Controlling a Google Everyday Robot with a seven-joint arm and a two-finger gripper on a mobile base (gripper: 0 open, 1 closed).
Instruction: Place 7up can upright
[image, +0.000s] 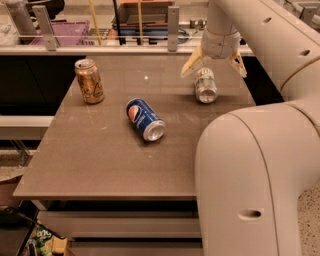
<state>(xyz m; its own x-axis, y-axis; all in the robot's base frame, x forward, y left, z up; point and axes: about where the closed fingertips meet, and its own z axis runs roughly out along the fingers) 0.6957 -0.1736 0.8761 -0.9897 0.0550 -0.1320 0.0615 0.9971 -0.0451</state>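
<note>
The 7up can (205, 84), pale white and green with silver ends, lies on its side at the far right of the brown table (90, 150), one end facing the camera. My gripper (214, 66) hangs just above its far end with the two cream fingers (192, 62) spread wide on either side of the can. It is open and holds nothing.
A blue Pepsi can (144, 119) lies on its side at the table's middle. A gold can (89, 81) stands upright at the far left. A railing with clutter runs behind the table. My arm's large white body (250, 175) fills the lower right.
</note>
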